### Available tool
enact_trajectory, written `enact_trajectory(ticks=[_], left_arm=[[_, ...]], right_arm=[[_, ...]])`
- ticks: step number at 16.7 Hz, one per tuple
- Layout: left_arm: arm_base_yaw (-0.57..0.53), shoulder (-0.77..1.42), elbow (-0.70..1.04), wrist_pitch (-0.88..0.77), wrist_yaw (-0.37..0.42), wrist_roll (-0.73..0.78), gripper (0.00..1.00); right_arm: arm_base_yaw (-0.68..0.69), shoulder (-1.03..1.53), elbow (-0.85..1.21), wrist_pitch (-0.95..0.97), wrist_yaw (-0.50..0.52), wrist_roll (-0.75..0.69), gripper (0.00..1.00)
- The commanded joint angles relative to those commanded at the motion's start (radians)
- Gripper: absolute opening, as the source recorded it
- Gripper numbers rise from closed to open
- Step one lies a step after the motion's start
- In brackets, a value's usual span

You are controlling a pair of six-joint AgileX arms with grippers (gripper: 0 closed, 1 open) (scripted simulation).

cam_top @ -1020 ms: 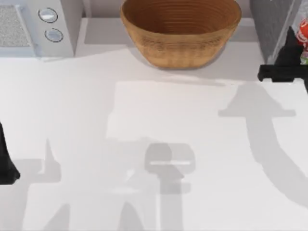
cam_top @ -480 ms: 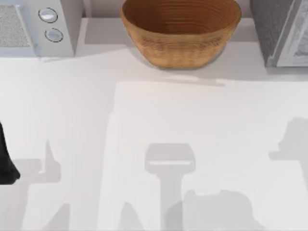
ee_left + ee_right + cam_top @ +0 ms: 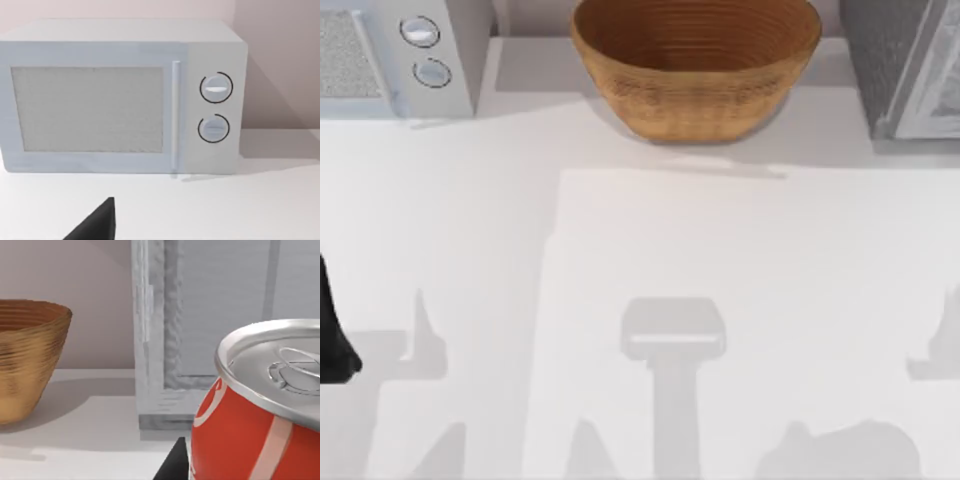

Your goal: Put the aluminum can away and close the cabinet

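Red aluminum can with white lettering and a silver top sits right against the right wrist camera, clamped in the right gripper, whose dark finger shows beside its lower wall. A second ago the top view showed that gripper with the can up against the grey cabinet at the far right of the surface; half a second ago it had gone from there. Now its shadow lies at the near right of the white surface, well apart from the cabinet. So the right arm has drawn back, carrying the aluminum can with it, and the can is not put away yet.

The left arm stays parked at the near left edge; how its gripper stands cannot be told.

Farther back stand the round woven brown basket in the middle, the pale boxy microwave with two dials at far left, and the grey textured cabinet at far right, its pale door seemingly angled outward. Both storing and closing probably remain.
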Motion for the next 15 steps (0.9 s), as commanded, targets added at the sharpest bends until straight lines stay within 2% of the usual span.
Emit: enact_trajectory(ticks=[8,11,15], left_arm=[[0.0,0.0,0.0,0.0,0.0,0.0,1.0],[0.0,0.0,0.0,0.0,0.0,0.0,1.0],[0.0,0.0,0.0,0.0,0.0,0.0,1.0]], right_arm=[[0.002,0.018,0.029,-0.011,0.001,0.002,0.0],[0.015,0.109,0.148,-0.04,0.014,0.003,0.0],[0.042,0.308,0.41,-0.104,0.043,0.005,0.0]])
